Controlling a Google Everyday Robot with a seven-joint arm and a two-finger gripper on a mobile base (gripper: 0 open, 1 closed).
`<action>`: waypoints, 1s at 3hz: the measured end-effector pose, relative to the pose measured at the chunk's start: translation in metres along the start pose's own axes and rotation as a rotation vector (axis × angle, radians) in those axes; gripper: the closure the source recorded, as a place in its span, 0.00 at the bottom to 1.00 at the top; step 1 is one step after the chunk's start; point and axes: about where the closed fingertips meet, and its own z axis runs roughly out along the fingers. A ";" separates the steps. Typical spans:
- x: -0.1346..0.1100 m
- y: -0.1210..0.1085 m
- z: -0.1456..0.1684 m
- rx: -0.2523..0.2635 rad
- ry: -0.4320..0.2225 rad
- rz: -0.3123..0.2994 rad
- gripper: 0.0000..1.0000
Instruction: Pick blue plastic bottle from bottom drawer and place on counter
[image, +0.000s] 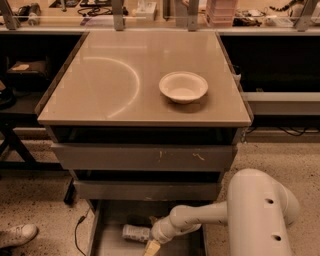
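Observation:
The blue plastic bottle (136, 233) lies on its side on the floor of the open bottom drawer (112, 215), at the bottom of the view. My gripper (151, 247) is down inside the drawer, just right of the bottle and right up against its end, with its tip cut off by the bottom edge of the view. My white arm (200, 217) reaches in from the right. The beige counter (100, 85) with a curved arc mark lies above the drawers.
A white round bowl (183, 86) sits on the right half of the counter. Two closed drawers with scratched grey fronts (145, 157) sit above the open one. A cluttered workbench (160, 12) runs along the back. A white shoe (15, 235) is at the lower left floor.

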 end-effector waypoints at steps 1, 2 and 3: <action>0.007 -0.014 0.031 -0.033 0.009 -0.010 0.00; 0.006 -0.015 0.032 -0.032 0.008 -0.010 0.00; 0.008 -0.018 0.042 -0.029 -0.026 -0.003 0.00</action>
